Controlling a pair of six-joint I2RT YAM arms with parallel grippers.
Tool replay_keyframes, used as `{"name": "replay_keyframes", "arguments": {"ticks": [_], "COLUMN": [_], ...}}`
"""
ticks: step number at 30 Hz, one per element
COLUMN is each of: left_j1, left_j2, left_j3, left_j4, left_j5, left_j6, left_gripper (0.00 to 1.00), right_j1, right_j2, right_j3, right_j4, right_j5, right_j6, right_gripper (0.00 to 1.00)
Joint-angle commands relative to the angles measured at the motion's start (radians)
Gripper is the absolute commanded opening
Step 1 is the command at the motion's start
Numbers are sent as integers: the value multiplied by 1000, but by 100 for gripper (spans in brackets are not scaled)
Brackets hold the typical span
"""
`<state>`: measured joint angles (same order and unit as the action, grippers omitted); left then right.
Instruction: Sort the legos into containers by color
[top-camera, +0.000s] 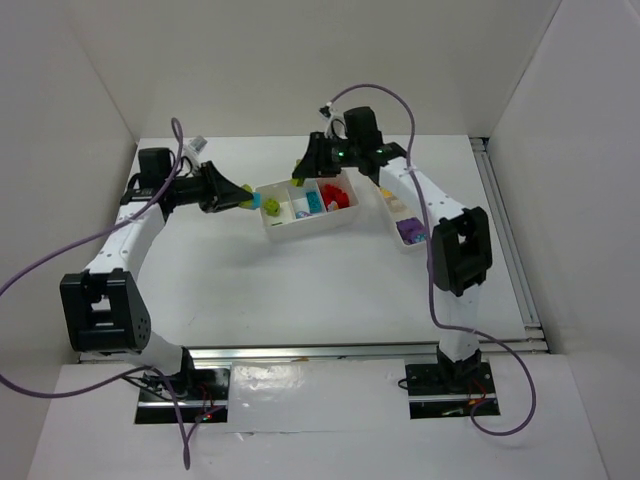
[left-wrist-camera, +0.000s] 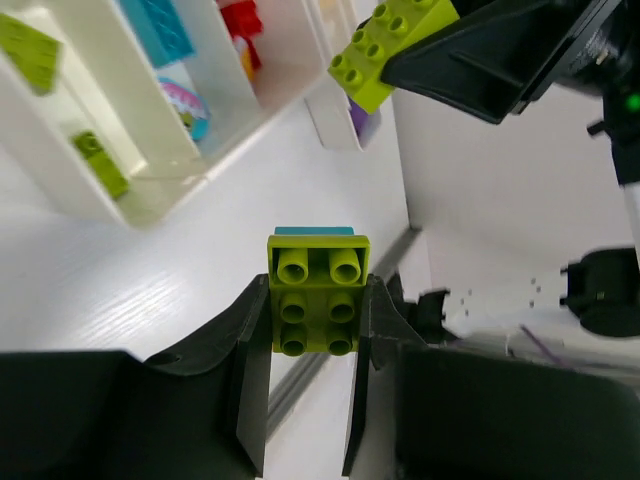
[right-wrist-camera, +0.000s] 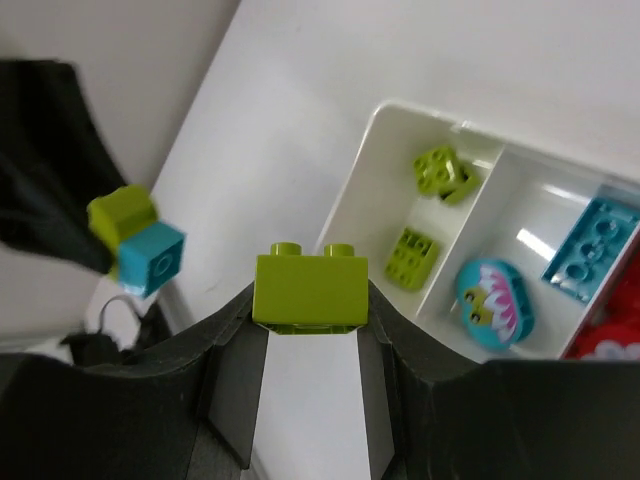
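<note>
My left gripper (top-camera: 243, 196) is shut on a lime green brick (left-wrist-camera: 317, 295) with a teal-blue brick (left-wrist-camera: 313, 231) stuck to its far side. It holds them just left of the wider white tray (top-camera: 305, 229). My right gripper (top-camera: 300, 172) is shut on another lime green brick (right-wrist-camera: 310, 290), above the middle of the tray's far edge. The tray's left compartment holds two lime bricks (right-wrist-camera: 445, 172) (right-wrist-camera: 412, 258). The following compartment holds a teal plate (right-wrist-camera: 590, 250) and a round teal piece (right-wrist-camera: 490, 300). Red bricks (top-camera: 335, 195) fill the right compartment.
The narrower white tray (top-camera: 413, 246) lies right of the wide one, under my right arm, with yellow (top-camera: 388, 200) and purple (top-camera: 408, 230) bricks in it. White walls close in the table at the back and sides. A metal rail (top-camera: 505, 240) runs along the right edge.
</note>
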<state>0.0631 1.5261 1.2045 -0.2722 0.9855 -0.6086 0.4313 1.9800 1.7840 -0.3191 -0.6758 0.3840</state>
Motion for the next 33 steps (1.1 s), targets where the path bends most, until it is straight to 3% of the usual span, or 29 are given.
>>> {"name": "replay_keyframes", "arguments": {"ticks": [1, 7, 12, 16, 17, 19, 24, 27, 28, 31, 33], "left_j1": [33, 53, 53, 53, 53, 53, 53, 44, 35, 14, -14], "left_j2": [-82, -115, -106, -106, -106, -106, -69, -44, -31, -6, 6], "left_j3": [-10, -10, 0, 9, 18, 18, 9, 0, -11, -11, -20], "left_j4": [-39, -88, -102, -102, -102, -102, -39, 27, 48, 145, 209], "left_j5": [-119, -148, -139, -139, -139, -139, -2, 60, 89, 211, 267], "left_j6": [-5, 15, 24, 24, 24, 24, 35, 47, 47, 35, 20], "left_gripper": [0, 0, 0, 0, 0, 0, 0, 0, 0, 0, 0], "right_j1": [70, 121, 181, 181, 181, 181, 155, 95, 60, 11, -9], "right_j2": [97, 238, 373, 416, 390, 353, 190, 36, -2, -113, -124], "right_j3": [138, 285, 437, 508, 490, 463, 318, 124, 74, -67, -68], "right_j4": [-138, -163, -239, -294, -294, -282, -255, -141, -61, 67, 68], "right_j5": [275, 367, 418, 447, 461, 470, 483, 348, 218, -35, -146], "right_j6": [-36, -34, -76, -86, -95, -96, -96, -96, -96, -73, -73], "right_gripper": [0, 1, 10, 51, 66, 72, 70, 70, 70, 84, 91]}}
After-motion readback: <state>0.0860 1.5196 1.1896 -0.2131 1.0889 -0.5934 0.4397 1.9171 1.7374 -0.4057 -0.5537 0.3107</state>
